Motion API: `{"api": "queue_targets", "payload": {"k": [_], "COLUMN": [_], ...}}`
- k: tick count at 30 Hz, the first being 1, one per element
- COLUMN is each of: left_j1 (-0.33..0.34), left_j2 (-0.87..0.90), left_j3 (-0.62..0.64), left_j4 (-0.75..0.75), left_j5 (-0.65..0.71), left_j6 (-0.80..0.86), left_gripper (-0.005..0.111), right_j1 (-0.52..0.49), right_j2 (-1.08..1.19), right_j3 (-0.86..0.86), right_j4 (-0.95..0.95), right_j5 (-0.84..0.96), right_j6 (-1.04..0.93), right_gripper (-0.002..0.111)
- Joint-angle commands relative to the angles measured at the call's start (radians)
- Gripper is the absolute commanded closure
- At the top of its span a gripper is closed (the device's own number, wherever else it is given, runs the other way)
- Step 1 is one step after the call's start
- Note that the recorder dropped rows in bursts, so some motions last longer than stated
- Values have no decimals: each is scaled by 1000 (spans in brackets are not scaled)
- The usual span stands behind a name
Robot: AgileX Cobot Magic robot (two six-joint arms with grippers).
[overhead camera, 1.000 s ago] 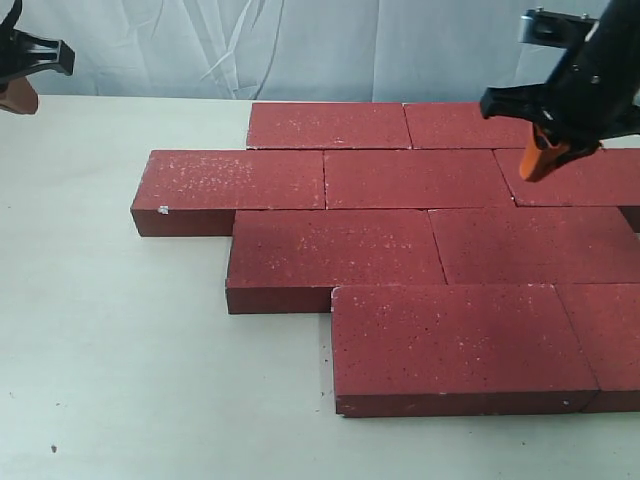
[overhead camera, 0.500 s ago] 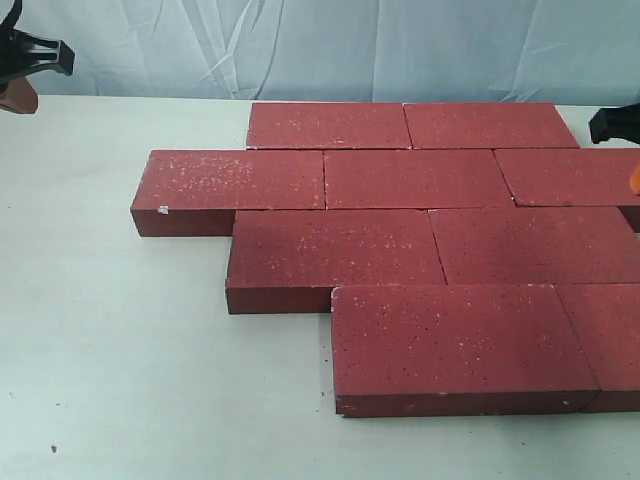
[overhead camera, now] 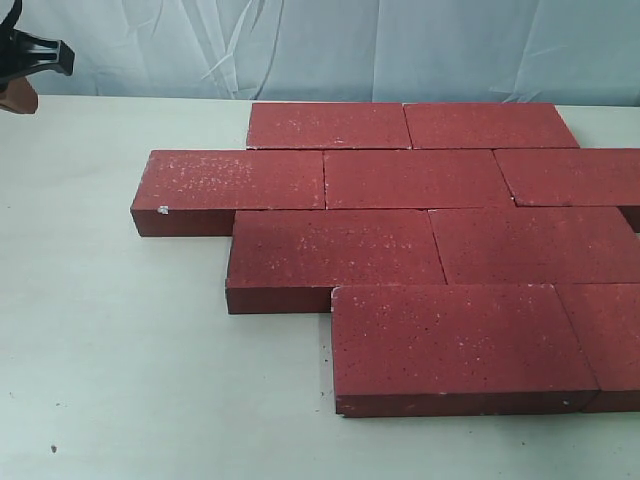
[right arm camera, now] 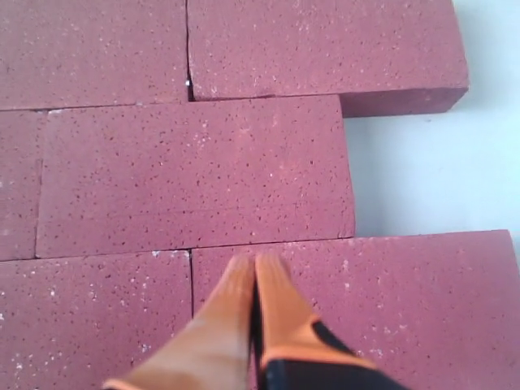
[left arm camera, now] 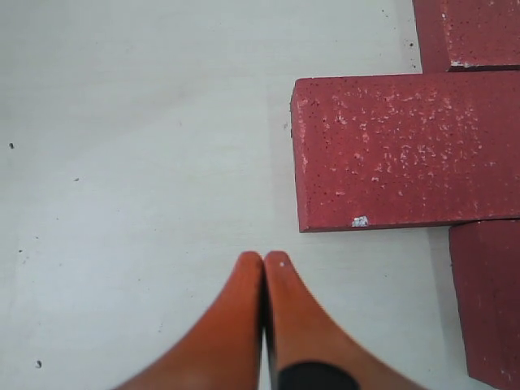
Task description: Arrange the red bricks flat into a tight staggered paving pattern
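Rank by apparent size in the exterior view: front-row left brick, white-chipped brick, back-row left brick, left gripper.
1. front-row left brick, nearest the camera
2. white-chipped brick
3. back-row left brick
4. left gripper, partly cut off

The bricks' differences may be only nearness.

In the exterior view the red bricks (overhead camera: 400, 250) run out of frame at 3 o'clock. The end bricks of the three nearer rows are cut there, so their full length and the total count cannot be told. At 10 o'clock the left gripper (overhead camera: 18, 97) is clipped by the edge, with too little showing there to tell how its jaws stand. In the wrist views both it and the right gripper (right arm camera: 253, 262) are cropped behind the fingertips, and most bricks are cut by the frame.
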Motion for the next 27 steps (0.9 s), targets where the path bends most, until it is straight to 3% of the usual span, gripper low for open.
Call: {"api": "queue_targets", "payload": {"k": [1,13,27], "left_j1": [-3,-3,-3], "left_j2": [-11,-11,-11], "left_j3": [5,5,5], "left_j4": [5,5,5], "left_j5": [-7,-7,-7], "left_j6": [0,0,0], "left_gripper": [107,107,107], "right_j1": [-4,-4,-4], "right_j2": [-126,-654,-692], "right_j3": [77,368,370], "right_j4": [-11,-5,-5], "right_j5": [-78,-315,-314], "right_j6": [-4,-4,-4], "right_gripper": [109,109,109]}}
